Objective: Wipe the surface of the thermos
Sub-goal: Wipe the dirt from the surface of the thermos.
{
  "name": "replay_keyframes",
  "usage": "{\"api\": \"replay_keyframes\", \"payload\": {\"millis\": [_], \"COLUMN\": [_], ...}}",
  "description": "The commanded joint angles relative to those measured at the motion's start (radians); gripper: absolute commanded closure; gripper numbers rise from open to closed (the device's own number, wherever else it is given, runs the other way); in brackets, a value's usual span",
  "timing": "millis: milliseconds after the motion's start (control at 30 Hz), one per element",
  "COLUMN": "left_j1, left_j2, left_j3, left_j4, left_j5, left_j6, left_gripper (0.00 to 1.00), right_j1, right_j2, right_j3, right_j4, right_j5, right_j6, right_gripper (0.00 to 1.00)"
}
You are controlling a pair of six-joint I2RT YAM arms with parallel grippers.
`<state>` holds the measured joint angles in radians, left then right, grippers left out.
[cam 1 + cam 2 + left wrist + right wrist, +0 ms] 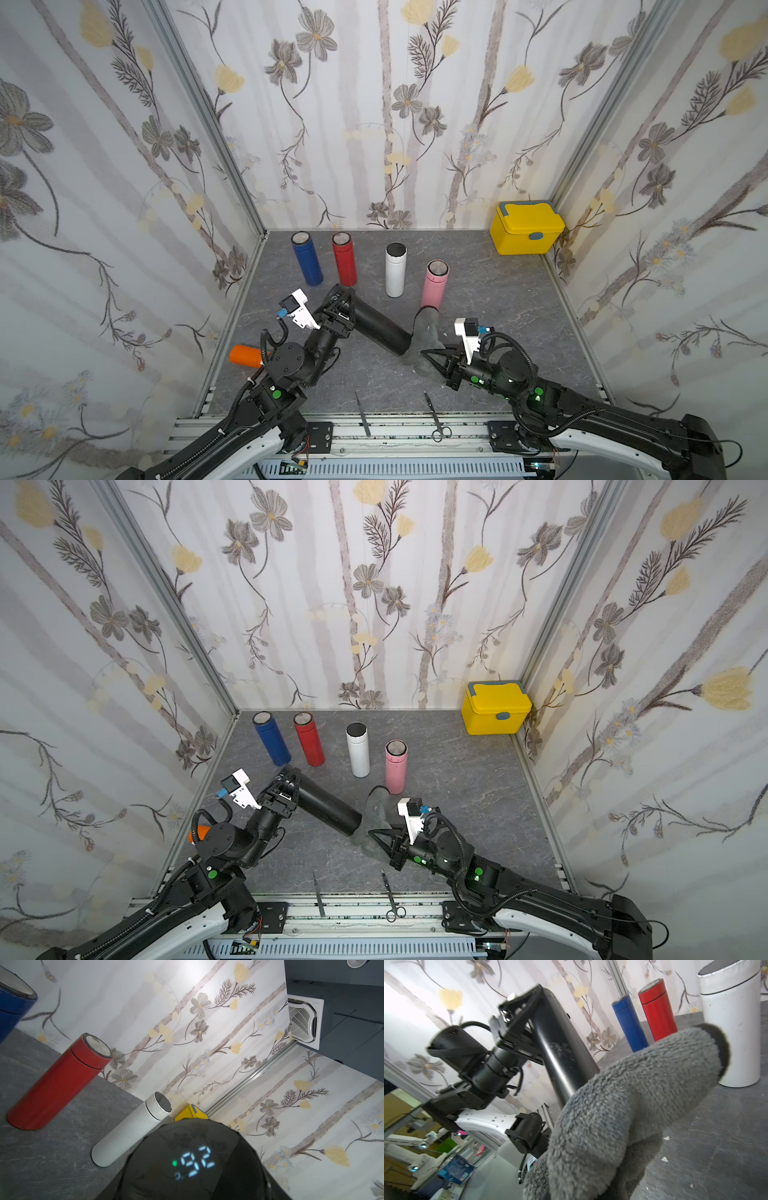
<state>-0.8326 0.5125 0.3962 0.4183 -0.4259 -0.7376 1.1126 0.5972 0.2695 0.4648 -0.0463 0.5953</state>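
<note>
Thermoses on site: five. Four stand upright on the grey table [498, 311] in a loose row toward the back: one blue thermos [307, 262], one red thermos [345, 259], one white thermos [395, 270] and one pink thermos [434, 284].

The fifth, the black thermos [380, 330], is tilted in front of that row. The left gripper [345, 309] is clamped on its lid end. In the left wrist view its lid display [197, 1161] shows two lit digits and one green dot.

One grey cloth [424, 328] touches the thermos's lower end. That end is off the table. The right gripper [430, 356] has its jaws together on the cloth, which fills a large part of the right wrist view.

Other items:
- One yellow lidded box [525, 228] sits in the far right corner.
- One orange container [245, 355] lies by the left wall, partly hidden by the left arm.
- One pair of tweezers [363, 413] and one pair of scissors [434, 415] lie at the front edge, apart from each other.
</note>
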Motion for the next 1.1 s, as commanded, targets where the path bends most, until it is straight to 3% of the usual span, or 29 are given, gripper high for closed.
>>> {"api": "replay_keyframes", "payload": {"millis": [0, 100, 233, 367, 467, 767, 900, 1067], "left_j1": [0.002, 0.001, 0.001, 0.002, 0.003, 0.016, 0.015, 0.016], "left_j2": [-0.003, 0.011, 0.043, 0.064, 0.056, 0.023, 0.030, 0.073], "left_j3": [0.006, 0.012, 0.027, 0.044, 0.052, 0.076, 0.085, 0.076], "left_j4": [0.034, 0.055, 0.074, 0.073, 0.067, 0.049, 0.073, 0.109], "left_j5": [-0.039, -0.011, 0.022, 0.029, 0.023, 0.014, 0.046, 0.077], "left_j6": [0.017, 0.009, -0.014, -0.015, 0.001, 0.019, 0.004, -0.021], "left_gripper": [1.00, 1.00, 1.00, 1.00, 1.00, 1.00, 1.00, 1.00], "right_j1": [0.003, 0.003, 0.021, 0.064, 0.067, 0.061, 0.040, 0.015], "right_j2": [-0.068, -0.027, 0.183, 0.388, 0.452, 0.257, 0.201, 0.250], "right_j3": [-0.016, 0.006, 0.115, 0.207, 0.195, -0.009, -0.040, 0.031], "right_j4": [0.081, 0.117, 0.188, 0.171, 0.112, -0.094, -0.053, 0.037], "right_j5": [-0.008, -0.035, -0.105, -0.063, 0.007, 0.290, 0.301, 0.256], "right_j6": [0.033, 0.012, -0.045, -0.097, -0.075, 0.051, 0.039, -0.068], "right_gripper": [1.00, 1.00, 1.00, 1.00, 1.00, 1.00, 1.00, 1.00]}}
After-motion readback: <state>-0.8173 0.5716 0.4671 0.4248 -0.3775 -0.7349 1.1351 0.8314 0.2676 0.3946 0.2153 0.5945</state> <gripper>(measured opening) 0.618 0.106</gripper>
